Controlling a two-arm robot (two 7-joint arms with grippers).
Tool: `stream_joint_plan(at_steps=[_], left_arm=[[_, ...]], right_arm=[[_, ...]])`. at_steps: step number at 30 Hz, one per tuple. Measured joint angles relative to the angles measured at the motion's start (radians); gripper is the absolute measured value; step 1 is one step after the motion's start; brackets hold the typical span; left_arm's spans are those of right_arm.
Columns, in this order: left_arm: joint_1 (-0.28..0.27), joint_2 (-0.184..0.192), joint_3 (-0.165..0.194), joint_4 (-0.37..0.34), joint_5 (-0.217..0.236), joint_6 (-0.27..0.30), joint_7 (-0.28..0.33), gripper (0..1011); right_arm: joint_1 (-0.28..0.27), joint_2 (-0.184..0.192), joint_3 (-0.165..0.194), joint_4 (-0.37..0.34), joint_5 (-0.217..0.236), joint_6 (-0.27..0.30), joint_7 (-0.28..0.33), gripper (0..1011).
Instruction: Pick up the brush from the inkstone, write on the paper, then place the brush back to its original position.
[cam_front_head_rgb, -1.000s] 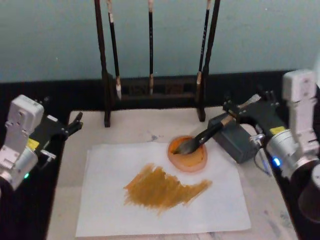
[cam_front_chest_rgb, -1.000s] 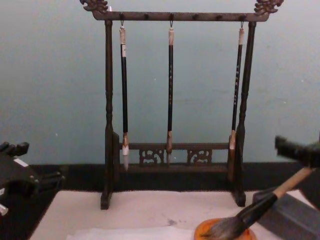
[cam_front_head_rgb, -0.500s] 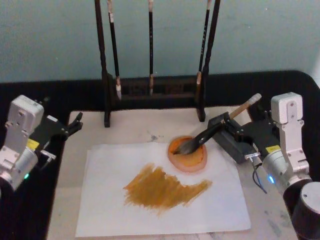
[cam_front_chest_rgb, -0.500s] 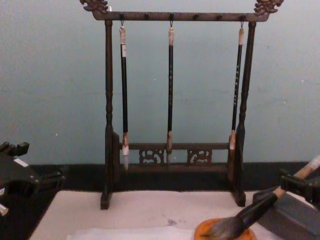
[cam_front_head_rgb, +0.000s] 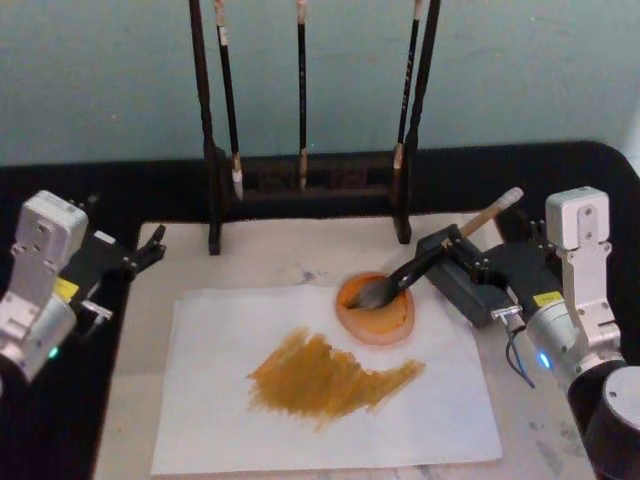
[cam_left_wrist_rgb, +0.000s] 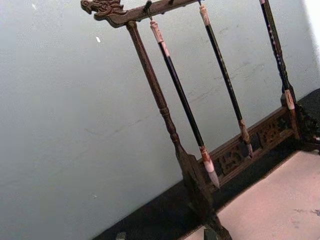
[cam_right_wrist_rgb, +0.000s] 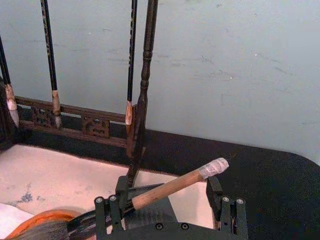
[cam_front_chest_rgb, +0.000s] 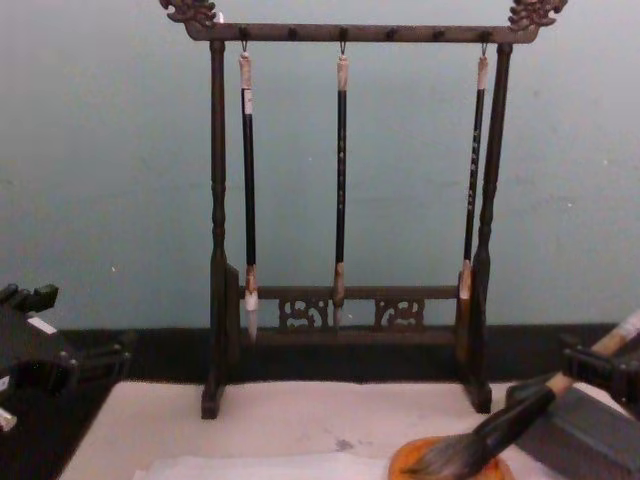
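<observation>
The brush (cam_front_head_rgb: 420, 268) lies slanted, its bristles in the orange dish (cam_front_head_rgb: 390, 322) and its tan handle propped on the dark grey inkstone block (cam_front_head_rgb: 460, 290). My right gripper (cam_front_head_rgb: 478, 265) is open, one finger on each side of the handle (cam_right_wrist_rgb: 175, 186) without pinching it; the taped handle end sticks out past the fingers (cam_right_wrist_rgb: 107, 210). The white paper (cam_front_head_rgb: 220, 400) carries a broad orange-brown patch of strokes (cam_front_head_rgb: 330, 375). My left gripper (cam_front_head_rgb: 150, 250) is parked open at the mat's left edge, far from the brush (cam_front_chest_rgb: 500, 430).
A dark wooden rack (cam_front_head_rgb: 300, 180) with three thin black-handled brushes (cam_front_chest_rgb: 341, 180) stands behind the paper. The paper lies on a cream mat (cam_front_head_rgb: 270, 255) on a black table (cam_front_head_rgb: 100, 180). A pale blue-green wall (cam_front_chest_rgb: 100, 150) closes the back.
My right arm has moved almost straight down, uncovering the handle's taped end. The brush has stayed in the dish and on the block. The left arm has not moved.
</observation>
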Motion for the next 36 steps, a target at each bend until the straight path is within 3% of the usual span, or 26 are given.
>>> stream_joint_plan(at_steps=[36], left_arm=[[0.000,0.000,0.000,0.000,0.000,0.000,0.000,1010]], right_arm=[[0.003,0.001,-0.003,-0.001,0.001,0.008,-0.003,1000]])
